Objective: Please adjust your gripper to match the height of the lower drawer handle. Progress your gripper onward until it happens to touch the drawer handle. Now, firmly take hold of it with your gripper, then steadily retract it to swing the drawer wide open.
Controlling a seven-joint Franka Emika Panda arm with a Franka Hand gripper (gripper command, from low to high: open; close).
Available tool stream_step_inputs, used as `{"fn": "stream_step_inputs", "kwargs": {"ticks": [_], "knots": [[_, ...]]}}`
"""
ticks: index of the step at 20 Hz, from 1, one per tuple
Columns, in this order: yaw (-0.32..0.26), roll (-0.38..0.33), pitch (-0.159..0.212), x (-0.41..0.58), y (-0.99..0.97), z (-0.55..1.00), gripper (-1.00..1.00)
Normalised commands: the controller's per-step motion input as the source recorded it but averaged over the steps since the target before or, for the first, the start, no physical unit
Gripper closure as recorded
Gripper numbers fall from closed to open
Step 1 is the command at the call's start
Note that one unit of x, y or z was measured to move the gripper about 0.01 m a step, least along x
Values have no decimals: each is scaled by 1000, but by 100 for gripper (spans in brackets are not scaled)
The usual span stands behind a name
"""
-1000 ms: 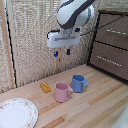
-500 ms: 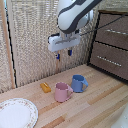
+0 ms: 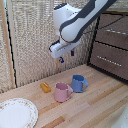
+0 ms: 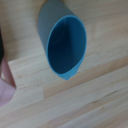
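My gripper (image 3: 66, 55), a white block with small dark blue fingertips on the white arm, hangs in the air above the wooden table, over the cups. Its two fingers stand apart and hold nothing. The dark brown drawer (image 3: 111, 61) is the lower one of the cabinet at the exterior view's right, and it is closed. Its thin silver drawer handle (image 3: 107, 58) lies well to the right of the gripper and slightly lower. In the wrist view a dark finger edge shows at the left; a blue cup (image 4: 65, 45) fills the view from above.
A blue cup (image 3: 78, 83) and a pink cup (image 3: 62, 92) stand on the table (image 3: 95, 107) below the gripper. A small orange block (image 3: 45, 87) lies left of them. A white plate (image 3: 15, 112) sits at front left. An upper drawer (image 3: 114, 30) is above the lower one.
The gripper has come down a little above the cups. The cups, plate and drawers have not moved.
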Motion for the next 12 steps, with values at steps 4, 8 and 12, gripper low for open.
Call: {"fn": "stream_step_inputs", "kwargs": {"ticks": [4, 8, 12], "knots": [[130, -323, -81, 0, -287, -1, -100], [95, -335, -50, -7, -382, 0, -100], [60, -344, -29, -27, -469, 0, -100]]}}
